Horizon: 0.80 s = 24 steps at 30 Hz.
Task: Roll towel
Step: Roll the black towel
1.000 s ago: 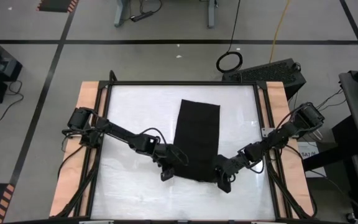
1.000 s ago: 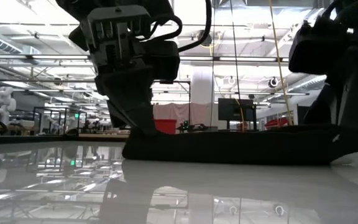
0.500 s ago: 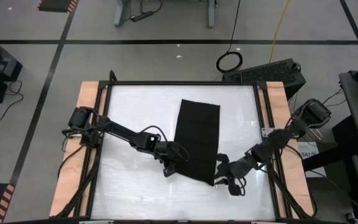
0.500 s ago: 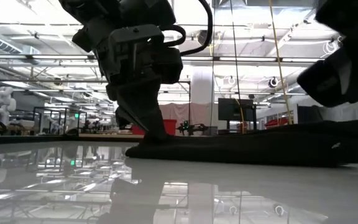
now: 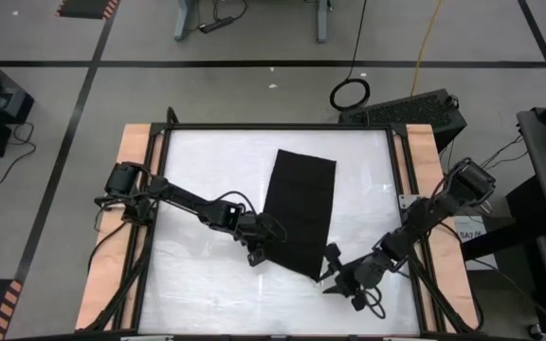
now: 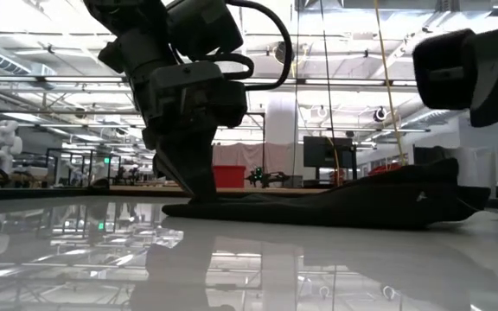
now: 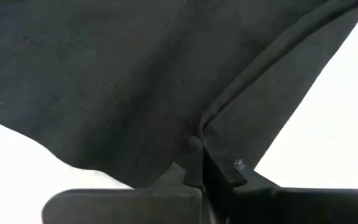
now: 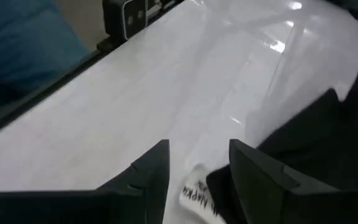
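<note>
Change since earlier: right gripper [image 5: 333, 280] has let go of the towel's near right corner, jaws spreading, and backed off toward 5 o'clock; that corner, lifted before, has dropped back to the table. Left gripper [image 5: 256, 254] has stayed clamped at the near left corner and shifted slightly toward 12 o'clock.
Towel place: towel [image 5: 298, 210] lies on the white tabletop [image 5: 207, 170], right of centre, long axis running roughly 12 to 6 o'clock, tilted a little so the near end sits toward 7 o'clock.
Towel look: plain black cloth, flat over most of its length, narrow rectangle from above. Near edge is no longer square; it slants down to a point at the near right corner. Low view shows it [image 6: 335, 203] as a thin dark slab, bunched higher at the right end, thin at the left.
Towel detail: left wrist view shows a hemmed edge [image 7: 272, 68] running diagonally and a fold converging at the pinch point. White tag [image 8: 199, 194] with printed letters shows in the right wrist view, at the cloth's edge.
Left gripper: closed tight on the towel's near left corner, cloth pinched between the fingertips [image 7: 194, 168], tips down at the table.
Right gripper: jaws apart, nothing gripped, just off the towel's near right corner at about 5 o'clock of the cloth; tag and cloth corner show between the fingers.
</note>
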Available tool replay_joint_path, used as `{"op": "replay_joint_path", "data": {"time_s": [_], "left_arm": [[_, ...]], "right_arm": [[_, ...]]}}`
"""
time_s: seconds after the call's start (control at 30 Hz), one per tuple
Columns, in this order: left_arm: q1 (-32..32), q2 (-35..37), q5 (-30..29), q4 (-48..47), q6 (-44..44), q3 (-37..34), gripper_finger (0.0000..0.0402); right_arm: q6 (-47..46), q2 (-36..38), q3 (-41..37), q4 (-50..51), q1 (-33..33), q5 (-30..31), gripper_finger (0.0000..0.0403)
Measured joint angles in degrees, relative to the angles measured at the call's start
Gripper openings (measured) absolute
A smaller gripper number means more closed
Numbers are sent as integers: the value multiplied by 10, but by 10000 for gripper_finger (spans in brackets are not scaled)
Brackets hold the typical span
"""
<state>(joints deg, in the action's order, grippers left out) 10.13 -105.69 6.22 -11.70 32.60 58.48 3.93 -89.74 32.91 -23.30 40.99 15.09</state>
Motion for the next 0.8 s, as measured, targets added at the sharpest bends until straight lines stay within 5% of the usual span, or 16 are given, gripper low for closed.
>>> {"op": "replay_joint_path", "data": {"time_s": [0.27, 0.8], "left_arm": [[0, 0, -5, -3, 0, 0, 0], [0, 0, -5, -9, -14, 0, 0]], "right_arm": [[93, -97, 93, 56, -12, -2, 130], [17, -128, 155, 232, -62, 70, 123]]}}
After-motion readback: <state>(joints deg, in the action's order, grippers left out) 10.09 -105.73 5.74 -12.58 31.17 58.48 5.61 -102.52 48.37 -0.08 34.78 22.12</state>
